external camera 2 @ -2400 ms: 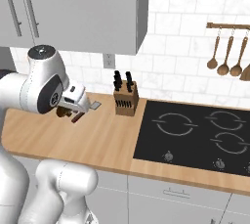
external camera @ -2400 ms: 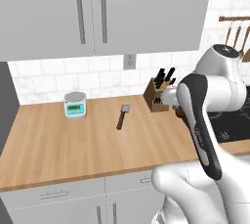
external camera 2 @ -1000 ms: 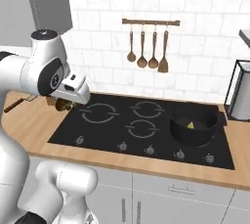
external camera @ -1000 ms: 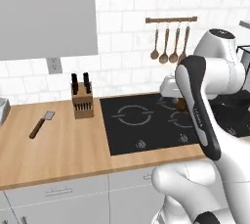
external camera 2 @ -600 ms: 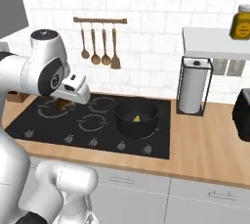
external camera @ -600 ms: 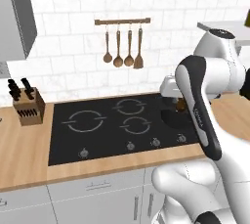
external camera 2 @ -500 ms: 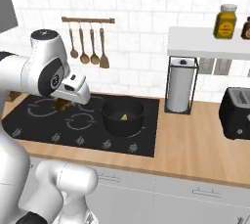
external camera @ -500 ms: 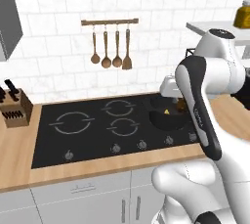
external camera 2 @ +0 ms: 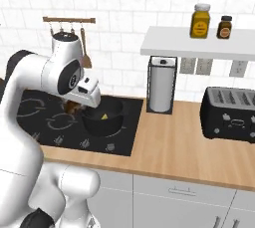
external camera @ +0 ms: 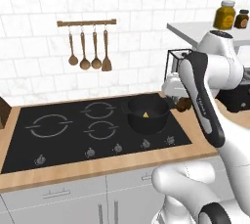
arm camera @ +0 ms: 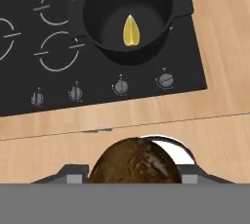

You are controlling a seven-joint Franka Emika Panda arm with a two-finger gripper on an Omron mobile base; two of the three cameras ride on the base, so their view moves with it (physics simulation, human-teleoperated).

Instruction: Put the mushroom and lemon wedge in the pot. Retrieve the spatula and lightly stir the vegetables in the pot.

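**One mushroom held beside the pot, lemon wedge already inside**

One long light wooden table (external camera 2: pixel 174 142) carries everything, running under a white tiled wall. Set into it is the flat black hob (external camera: pixel 73 135) with four rings and a row of knobs along its front edge. On the right of the table, in the right base view, stand a black toaster (external camera 2: pixel 230 113) and an upright white paper-towel roll in a dark holder (external camera 2: pixel 161 91); above them a white shelf (external camera 2: pixel 199 42) bears an amber jar with a white lid (external camera 2: pixel 200 21) and a smaller dark jar (external camera 2: pixel 224 27).

The low round black pot with short side handles (external camera: pixel 146 114) sits on the hob's rear right ring. On its bottom lies the tiny bright yellow lemon wedge (arm camera: pixel 131 31), alone and apart from the pot's wall.

The end effector (external camera: pixel 181 103) hangs just beside the pot's right rim in the left base view, above the hob's edge. Its jaws are closed about halfway on the small dark brown mushroom with a rounded cap (arm camera: pixel 135 163), which sits between the two fingertips in the hand view. The mushroom is outside the pot, held clear of the table.

On the wall behind the hob, a wooden rail (external camera: pixel 87 22) carries hanging wooden spoons and an all-brown wooden spatula (external camera: pixel 106 63).
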